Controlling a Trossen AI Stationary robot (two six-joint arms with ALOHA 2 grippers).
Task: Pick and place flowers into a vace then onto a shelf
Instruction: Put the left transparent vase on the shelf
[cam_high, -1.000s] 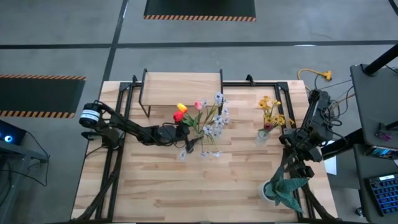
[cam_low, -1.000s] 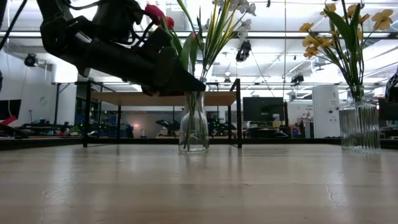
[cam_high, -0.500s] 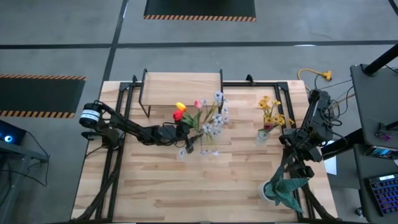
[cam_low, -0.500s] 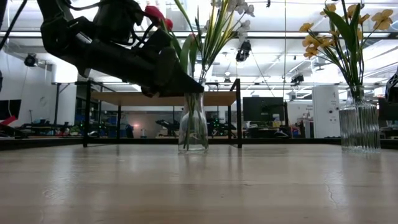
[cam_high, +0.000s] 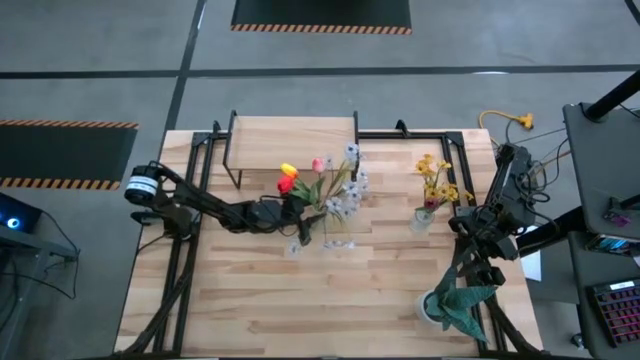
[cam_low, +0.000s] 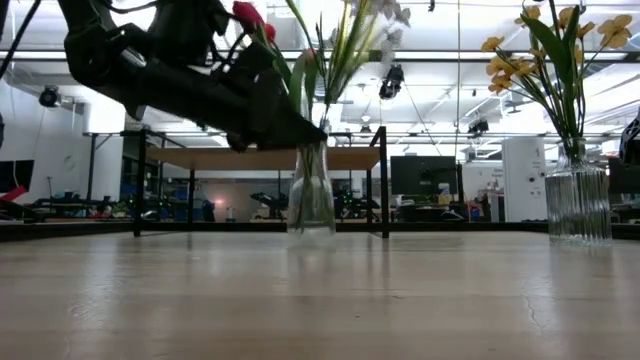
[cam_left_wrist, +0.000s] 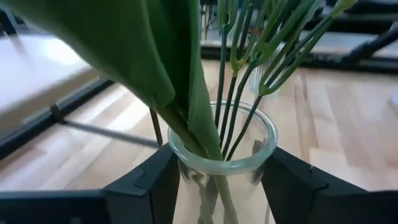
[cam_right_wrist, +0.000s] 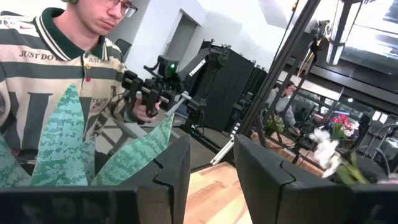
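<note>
My left gripper (cam_high: 300, 222) (cam_low: 312, 135) is shut on a clear glass vase (cam_low: 311, 195) near the table's middle. The vase holds the flowers (cam_high: 322, 185): red, yellow and pink tulips and a spray of pale blossoms. Green stems and a broad leaf (cam_left_wrist: 186, 81) stick into its mouth. The shelf (cam_high: 293, 130) stands at the far edge on thin black legs. A ribbed glass vase (cam_low: 575, 200) with a yellow-bloomed bunch (cam_high: 435, 180) stands on the table's right part. My right gripper (cam_right_wrist: 211, 186) waits mostly shut at the right edge. My left gripper pinches the clear vase's neck just under the rim (cam_left_wrist: 222, 163), one finger (cam_left_wrist: 152, 186) on each side. The fingers come in about level from the table's left. The vase stays upright; whether its base (cam_low: 311, 238) still touches the table I cannot tell.
A green spiky-leaved potted plant (cam_high: 455, 300) sits at the right near corner, close to my right arm. A person in a striped shirt (cam_right_wrist: 56, 68) shows beyond the table in the right wrist view. Bare wood (cam_high: 300, 310) lies across the near half of the table.
My left gripper has closed with the vase in its hold. The vase and its blossoms show blurred in the low view, and the tulip heads have drifted a little toward the table's far left.
</note>
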